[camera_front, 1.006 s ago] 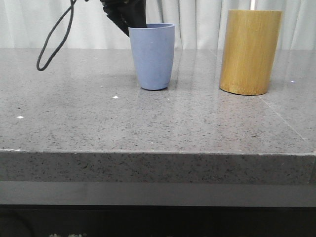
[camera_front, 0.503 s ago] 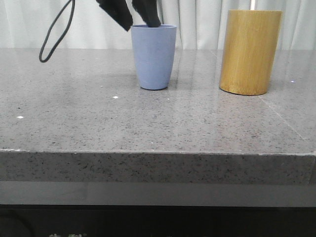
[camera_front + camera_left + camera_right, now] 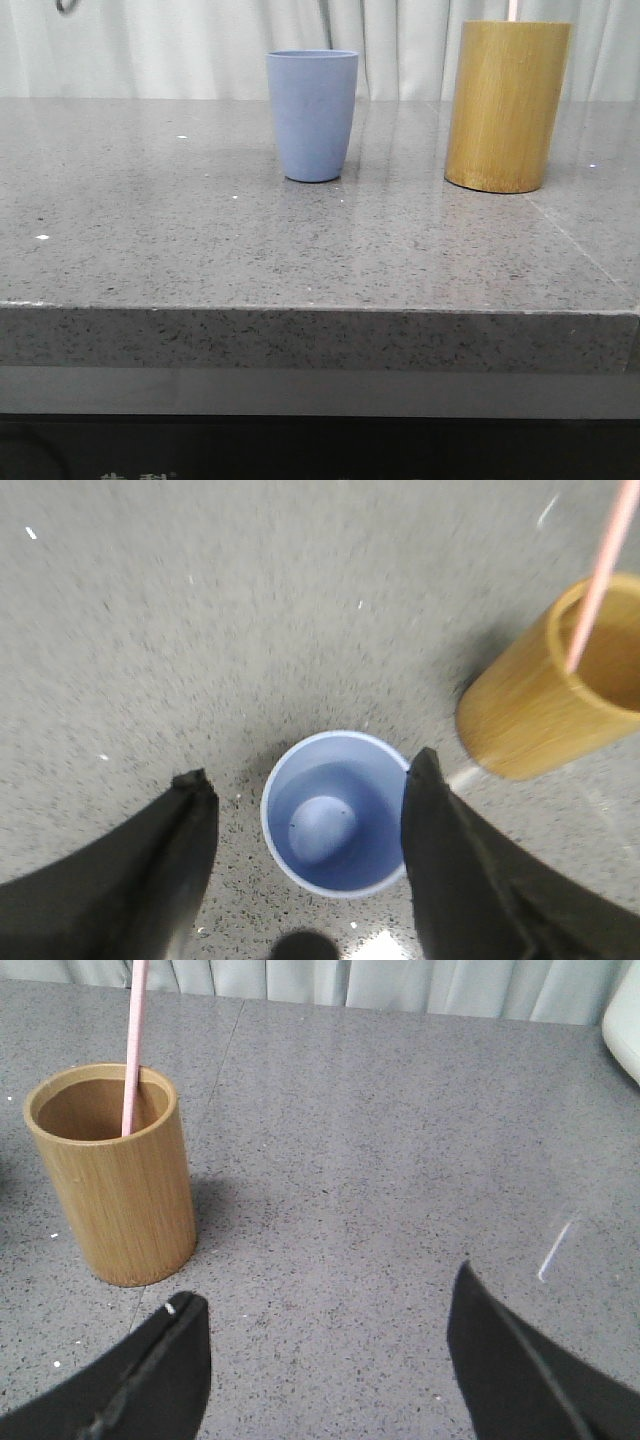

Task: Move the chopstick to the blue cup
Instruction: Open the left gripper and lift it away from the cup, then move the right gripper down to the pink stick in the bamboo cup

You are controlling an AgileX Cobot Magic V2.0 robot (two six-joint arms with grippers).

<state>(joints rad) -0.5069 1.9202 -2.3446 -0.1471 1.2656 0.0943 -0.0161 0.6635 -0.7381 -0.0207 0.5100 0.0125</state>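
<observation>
The front view shows neither gripper, only the blue cup (image 3: 312,115) standing upright on the grey speckled stone table (image 3: 200,250), with the bamboo cylinder (image 3: 507,105) well apart to its right and a sliver of pink chopstick (image 3: 513,9) poking above the cylinder's rim at the top edge. The wrist views fill in the rest. From above, the left wrist view looks straight down into the blue cup (image 3: 335,812): its inside holds nothing, and its rounded base shows pale at the bottom. The chopstick (image 3: 600,570) leans inside the bamboo cylinder (image 3: 545,695) beside it.

The left gripper (image 3: 305,810) hangs above the cup, pointing downward, its two black fingers (image 3: 180,830) spread wide to either side of the cup's rim and holding nothing. The right gripper (image 3: 325,1345) sits low over bare table to the right of the bamboo cylinder (image 3: 115,1175), fingers (image 3: 160,1360) likewise far apart and empty.

The cup is matte, smooth and tapered. The cylinder is straight-walled, yellow-brown with fine vertical grain. The chopstick (image 3: 133,1040) is thin, straight and salmon-pink, resting against the cylinder's inner wall.
</observation>
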